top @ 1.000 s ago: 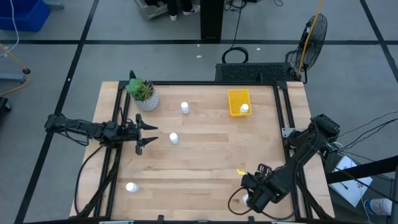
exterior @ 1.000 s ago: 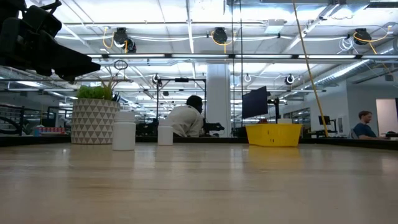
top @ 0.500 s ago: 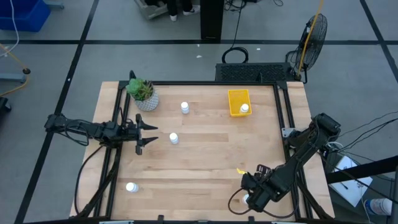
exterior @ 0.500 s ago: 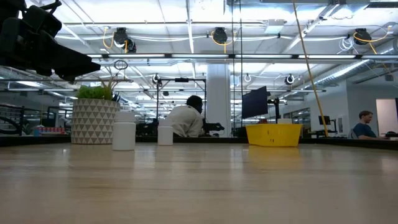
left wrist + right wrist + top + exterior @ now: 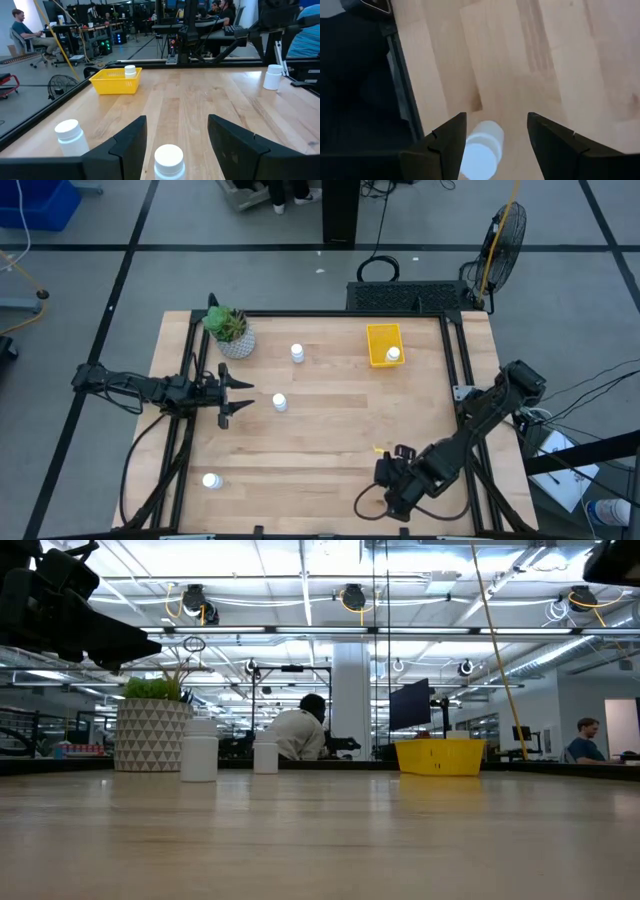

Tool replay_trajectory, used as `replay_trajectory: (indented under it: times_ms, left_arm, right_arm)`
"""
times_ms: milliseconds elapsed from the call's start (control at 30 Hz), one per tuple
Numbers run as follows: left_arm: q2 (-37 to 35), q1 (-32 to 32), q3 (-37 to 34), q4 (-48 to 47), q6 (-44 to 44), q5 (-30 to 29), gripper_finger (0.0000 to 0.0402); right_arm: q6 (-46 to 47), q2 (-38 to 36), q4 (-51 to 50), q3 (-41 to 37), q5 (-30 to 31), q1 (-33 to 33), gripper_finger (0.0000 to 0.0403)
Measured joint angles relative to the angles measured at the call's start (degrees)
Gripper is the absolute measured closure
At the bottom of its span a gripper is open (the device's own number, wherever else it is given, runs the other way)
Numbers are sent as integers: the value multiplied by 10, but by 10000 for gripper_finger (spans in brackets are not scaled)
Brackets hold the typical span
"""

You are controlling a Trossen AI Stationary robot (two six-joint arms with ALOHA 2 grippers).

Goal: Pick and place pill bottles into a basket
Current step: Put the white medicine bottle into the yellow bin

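Two white pill bottles stand upright mid-table, and a third stands near the front left. A fourth stands in the yellow basket at the far right. My left gripper is open at the left side, pointing at the nearest bottle, short of it. My right gripper is open over the near right of the table. Its fingers are above a fifth bottle, which the gripper hides in the high view.
A white patterned pot with a green plant stands at the far left corner. Black frame rails run along the table's sides. A small yellow scrap lies near my right gripper. People sit in the room beyond the table.
My right gripper has gone toward the table's left edge along the near side, and a part of its arm now shows at the top right of the low view.
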Motion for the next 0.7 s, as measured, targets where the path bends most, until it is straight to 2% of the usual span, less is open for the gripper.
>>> replay_trajectory:
  times_ms: [233,367,533,700]
  left_arm:
    - [0,0,0,0,0,0,188]
    - [0,0,0,0,0,0,188]
    - [0,0,0,0,0,0,188]
    - [0,0,0,0,0,0,188]
  right_arm:
    - [13,0,-8,0,0,-4,190]
    - [15,0,-9,0,-6,-3,149]
    - [47,0,-10,0,-49,-4,92]
    - [109,0,-18,0,-91,3,72]
